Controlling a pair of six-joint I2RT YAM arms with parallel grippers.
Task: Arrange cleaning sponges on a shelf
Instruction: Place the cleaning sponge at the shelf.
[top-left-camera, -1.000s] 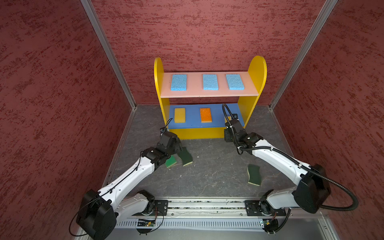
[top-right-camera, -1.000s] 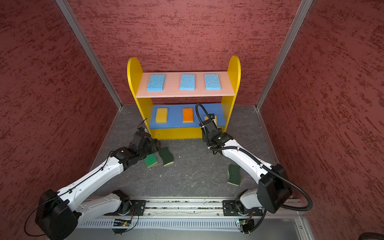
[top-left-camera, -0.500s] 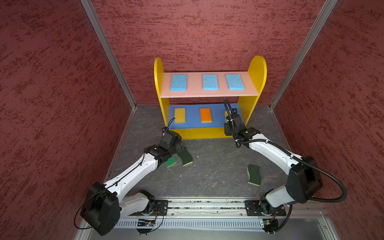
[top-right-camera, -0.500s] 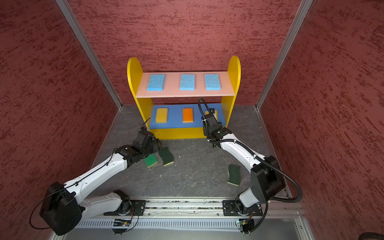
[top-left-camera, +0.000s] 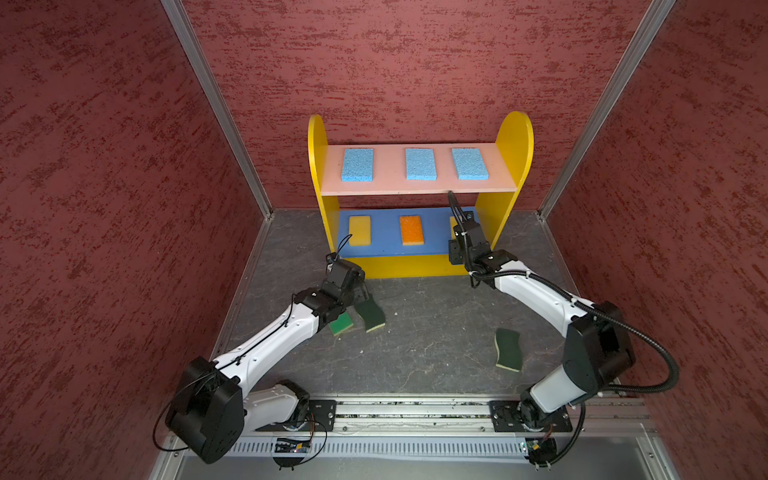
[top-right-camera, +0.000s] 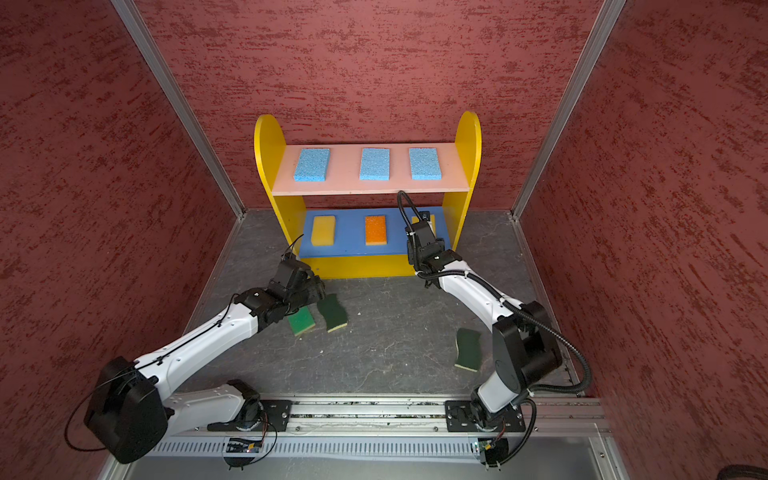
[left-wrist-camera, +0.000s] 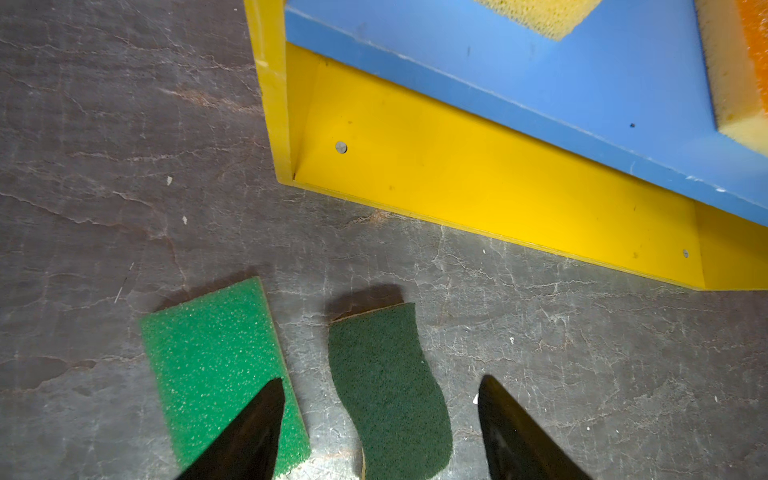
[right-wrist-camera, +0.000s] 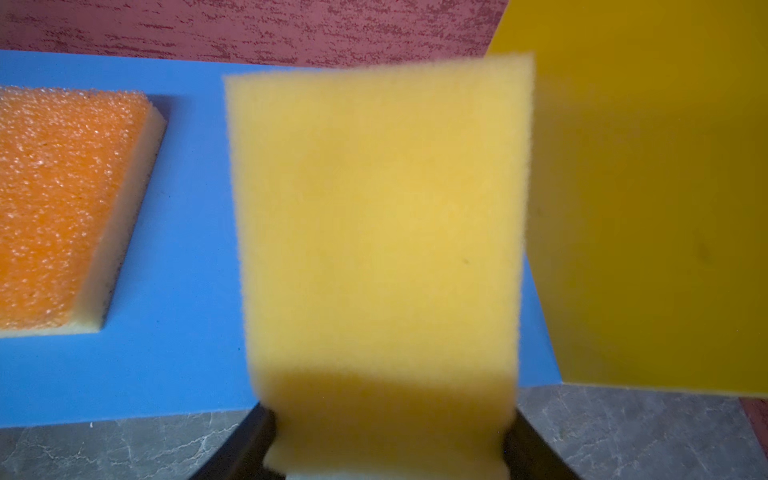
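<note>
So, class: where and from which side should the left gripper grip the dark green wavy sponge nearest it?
Across its narrow waist, from straight above: the dark green wavy sponge lies flat, and the open left gripper straddles its long edges.

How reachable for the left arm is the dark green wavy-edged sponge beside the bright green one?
Probably yes: the open left gripper hovers over that dark green wavy-edged sponge, nothing covering it.

pink board: three blue sponges; blue board: yellow sponge, orange sponge; floor: three green sponges
</note>
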